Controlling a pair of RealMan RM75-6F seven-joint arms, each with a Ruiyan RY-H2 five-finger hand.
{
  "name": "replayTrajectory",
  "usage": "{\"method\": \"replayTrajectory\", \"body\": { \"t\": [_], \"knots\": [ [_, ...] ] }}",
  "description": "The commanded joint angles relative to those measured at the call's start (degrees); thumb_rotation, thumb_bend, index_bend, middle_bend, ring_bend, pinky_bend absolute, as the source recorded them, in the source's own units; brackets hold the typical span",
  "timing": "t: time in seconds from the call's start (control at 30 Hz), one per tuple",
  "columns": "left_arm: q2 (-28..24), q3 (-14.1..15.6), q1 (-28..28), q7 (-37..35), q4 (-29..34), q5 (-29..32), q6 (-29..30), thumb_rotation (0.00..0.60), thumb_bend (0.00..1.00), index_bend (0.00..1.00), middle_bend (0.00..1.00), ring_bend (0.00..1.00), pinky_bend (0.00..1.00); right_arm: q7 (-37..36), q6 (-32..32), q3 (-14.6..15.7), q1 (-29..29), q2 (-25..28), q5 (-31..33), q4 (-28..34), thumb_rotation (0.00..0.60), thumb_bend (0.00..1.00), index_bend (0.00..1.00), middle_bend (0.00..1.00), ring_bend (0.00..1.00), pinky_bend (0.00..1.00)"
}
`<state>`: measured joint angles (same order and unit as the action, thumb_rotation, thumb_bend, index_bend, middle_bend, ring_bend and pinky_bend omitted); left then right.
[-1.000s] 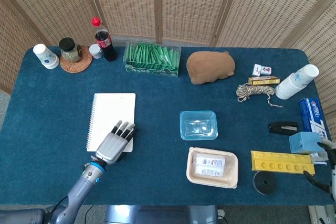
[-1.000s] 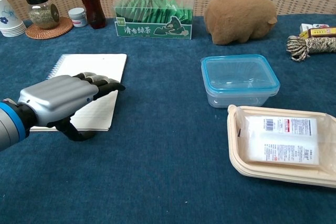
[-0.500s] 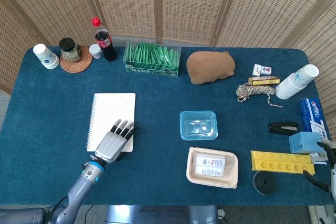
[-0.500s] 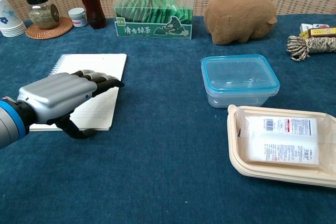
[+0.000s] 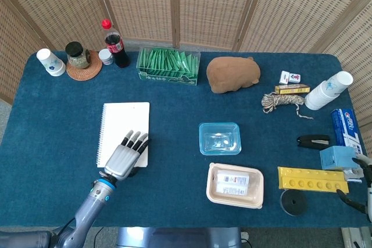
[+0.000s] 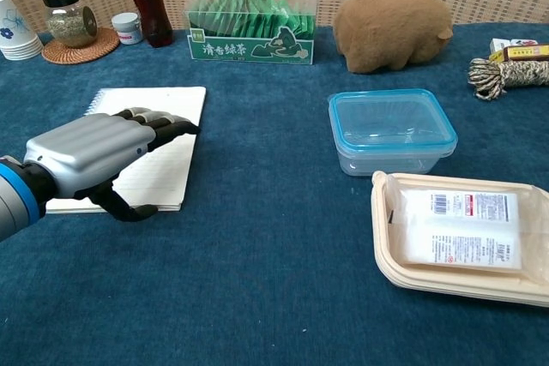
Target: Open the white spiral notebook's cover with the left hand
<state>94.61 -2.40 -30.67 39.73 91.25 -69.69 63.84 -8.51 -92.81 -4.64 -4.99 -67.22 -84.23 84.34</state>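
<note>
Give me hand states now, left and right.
Left hand: open, fingers extended over the white spiral notebook, holding nothing.
Right hand: barely in frame, open, holding nothing.

We saw a deep blue counter (image 5: 174,103) under a white notebook (image 5: 122,123) with faint ruled lines. The left hand (image 6: 86,156) was silver with black fingers (image 6: 167,126). Far off stood a green tea box (image 5: 168,65) and a brown plush (image 5: 232,74); near right lay a yellow strip (image 5: 313,179).
</note>
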Motion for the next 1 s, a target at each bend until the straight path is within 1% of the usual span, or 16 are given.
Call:
{"method": "replayTrajectory", "body": {
  "t": [0.03, 0.4, 0.6, 1.0],
  "knots": [
    [0.14, -0.04, 0.01, -0.2, -0.31, 0.2, 0.04, 0.6, 0.27, 0.0, 0.0, 0.0, 0.0, 0.02, 0.0, 0.01, 0.0, -0.03, -0.04, -0.06, 0.6, 0.16, 0.2, 0.2, 0.17, 0.29],
    [0.6, 0.06, 0.4, -2.49, -1.3, -0.58, 0.95, 0.6, 0.27, 0.0, 0.0, 0.0, 0.0, 0.11, -0.32, -0.02, -0.09, -0.17, -0.35, 0.01, 0.6, 0.16, 0.2, 0.2, 0.17, 0.29],
    [1.05, 0.21, 0.7, -3.42, -2.29, -1.72, 1.9, 0.6, 0.29, 0.0, 0.0, 0.0, 0.0, -0.01, -0.46, -0.03, -0.31, -0.01, -0.25, -0.11, 0.6, 0.16, 0.2, 0.2, 0.17, 0.29],
    [2.52, 0.62, 2.38, -6.25, -5.25, -5.37, 5.9, 0.6, 0.32, 0.0, 0.0, 0.0, 0.0, -0.76, -1.2, -0.24, -0.61, 0.09, -0.48, -0.35, 0.6, 0.18, 0.2, 0.2, 0.17, 0.29]
  ]
}}
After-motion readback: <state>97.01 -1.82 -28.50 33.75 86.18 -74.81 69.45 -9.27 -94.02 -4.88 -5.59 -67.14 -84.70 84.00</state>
